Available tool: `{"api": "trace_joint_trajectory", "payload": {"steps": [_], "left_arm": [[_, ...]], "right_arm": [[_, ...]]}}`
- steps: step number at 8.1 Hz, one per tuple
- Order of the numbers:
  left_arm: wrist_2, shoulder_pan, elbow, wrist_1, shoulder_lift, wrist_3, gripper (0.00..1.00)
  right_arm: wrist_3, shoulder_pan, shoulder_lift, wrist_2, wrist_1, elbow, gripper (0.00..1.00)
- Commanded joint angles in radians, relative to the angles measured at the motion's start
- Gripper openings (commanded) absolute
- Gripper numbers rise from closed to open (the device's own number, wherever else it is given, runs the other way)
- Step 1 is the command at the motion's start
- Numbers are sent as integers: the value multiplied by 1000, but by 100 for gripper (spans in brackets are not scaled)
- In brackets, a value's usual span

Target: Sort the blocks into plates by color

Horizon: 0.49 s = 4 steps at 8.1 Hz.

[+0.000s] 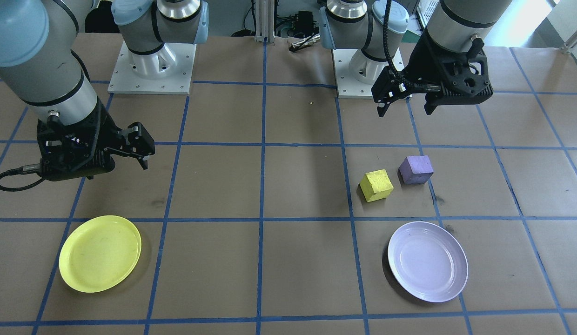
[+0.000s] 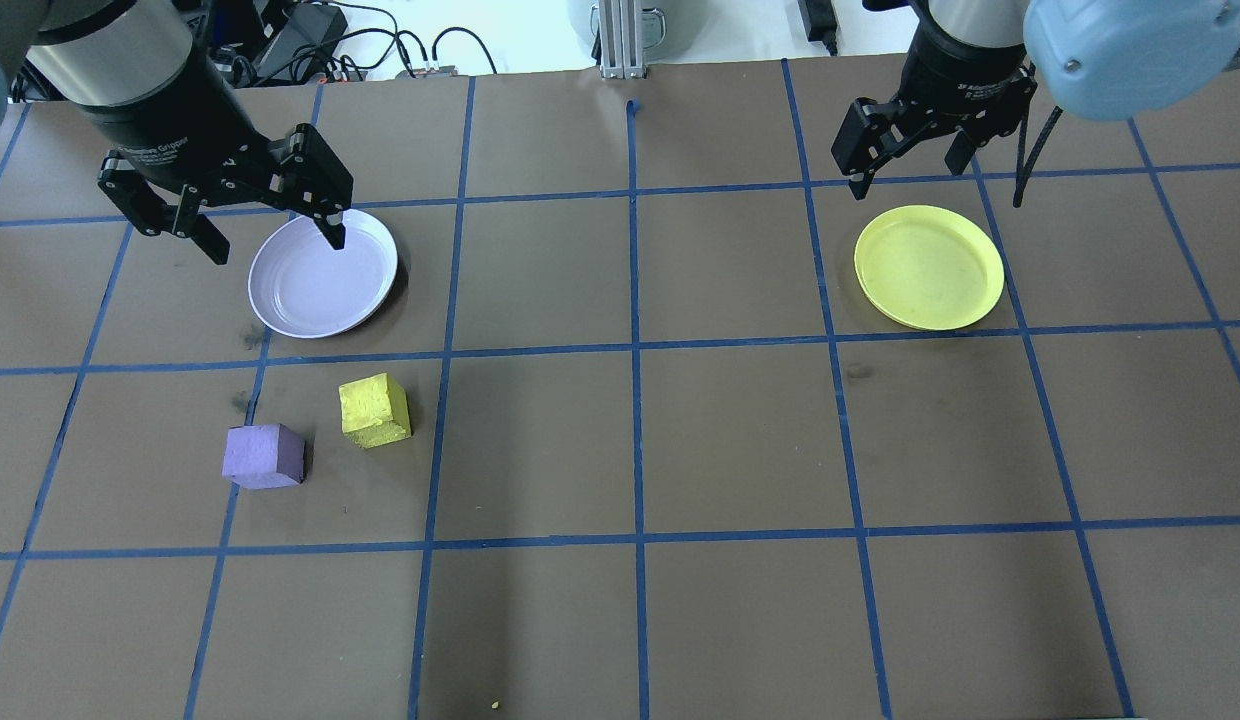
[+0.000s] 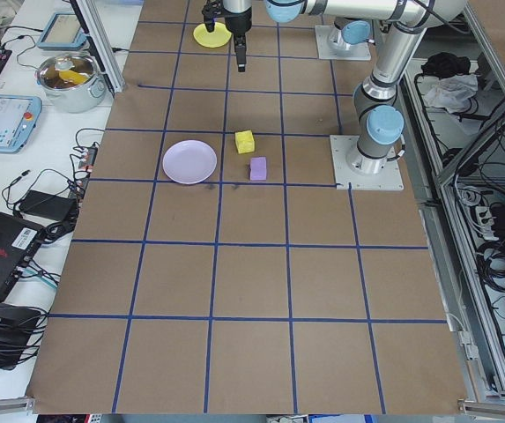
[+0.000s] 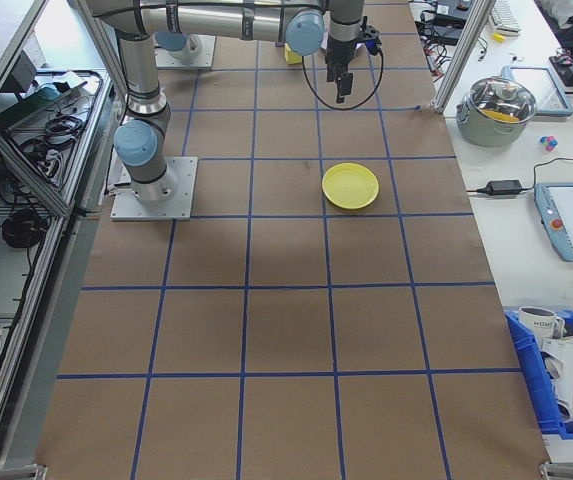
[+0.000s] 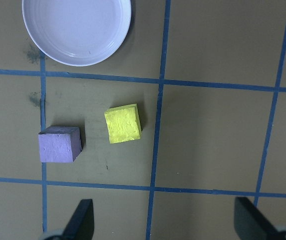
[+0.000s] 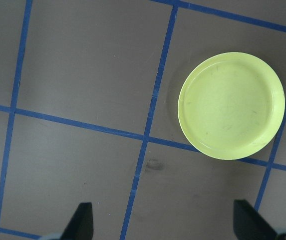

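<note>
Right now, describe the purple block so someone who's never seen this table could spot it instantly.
Find the lavender plate on the robot's left side of the table. Two small cubes sit in the grid square next to it, toward the robot; the purple block is the matte violet one, farther from the plate than the yellow block.

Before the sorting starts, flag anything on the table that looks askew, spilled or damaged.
Nothing stands out. The yellow block and purple block sit flat and apart on the table, near the empty lavender plate. The yellow plate lies flat and empty. Both blocks look rough but whole.
</note>
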Motion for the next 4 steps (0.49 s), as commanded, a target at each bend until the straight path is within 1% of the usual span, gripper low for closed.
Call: {"api": "trace_joint_trajectory", "payload": {"steps": [1,3,4], "left_arm": [[-2,1,0,0,-2,1,100],[1,18,-3,0,-11,18,100],[3,66,-18,-5,-19,58,100]], "right_arm": [[3,0,1,1,-2,0,100],[2,0,-1,1,-2,0,100],[3,0,-1,1,-2,0,100]]}}
